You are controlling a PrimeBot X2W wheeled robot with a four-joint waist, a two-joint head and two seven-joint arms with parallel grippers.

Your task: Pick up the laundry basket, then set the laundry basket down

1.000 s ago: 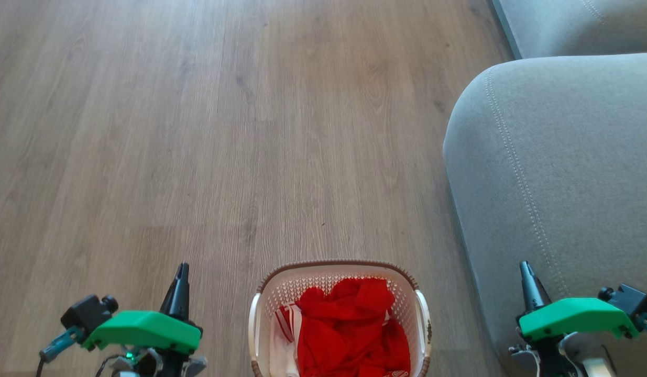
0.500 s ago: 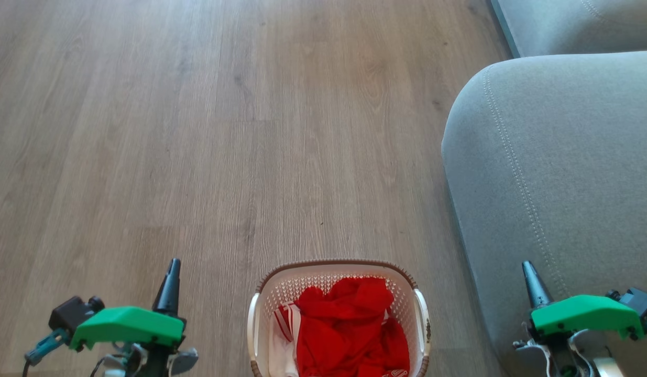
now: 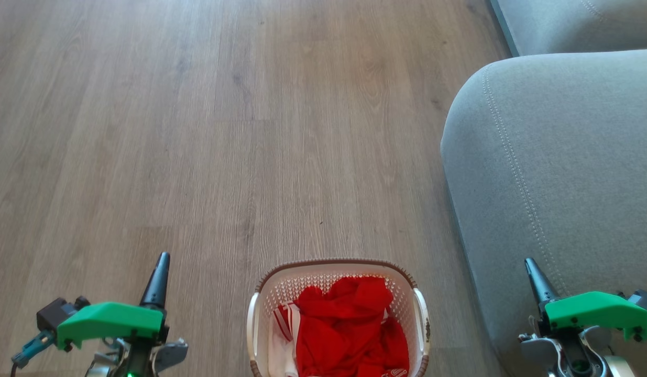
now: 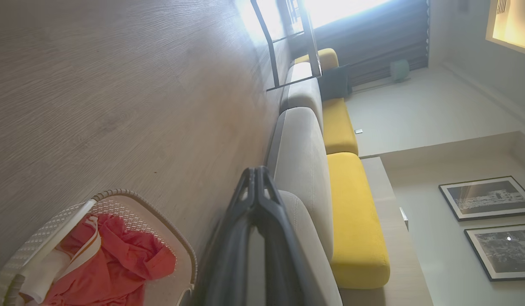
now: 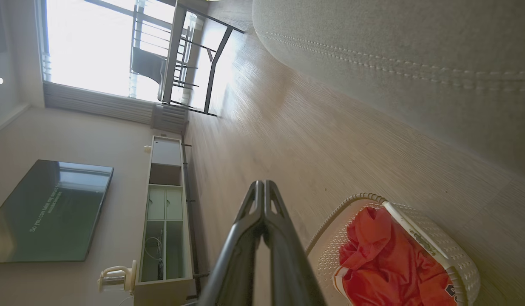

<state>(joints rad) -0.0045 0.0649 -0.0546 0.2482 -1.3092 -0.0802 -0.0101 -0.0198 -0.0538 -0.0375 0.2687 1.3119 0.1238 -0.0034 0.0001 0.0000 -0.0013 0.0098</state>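
Observation:
The laundry basket [image 3: 336,267], white perforated plastic with a brown braided rim and white side handles, stands on the wood floor at the bottom centre of the head view, holding red and white clothes [image 3: 349,330]. My left gripper [image 3: 159,268] hangs to its left, well apart from it, fingertips pressed together and empty. My right gripper [image 3: 530,268] hangs to its right over the sofa arm, also shut and empty. The left wrist view has the basket [image 4: 117,196] at lower left beside the shut fingers [image 4: 257,178]. In the right wrist view the basket [image 5: 432,246] sits lower right of the fingers [image 5: 262,189].
A grey sofa arm [image 3: 554,173] fills the right side, close beside the basket. Wood floor [image 3: 223,131] stretches ahead and to the left. Yellow seat cushions [image 4: 351,212] show in the left wrist view; a TV [image 5: 45,208] and a white cabinet [image 5: 164,212] in the right wrist view.
Both grippers have drifted outward, the left one further left, the right one further right, away from the basket. The basket has stayed in place.

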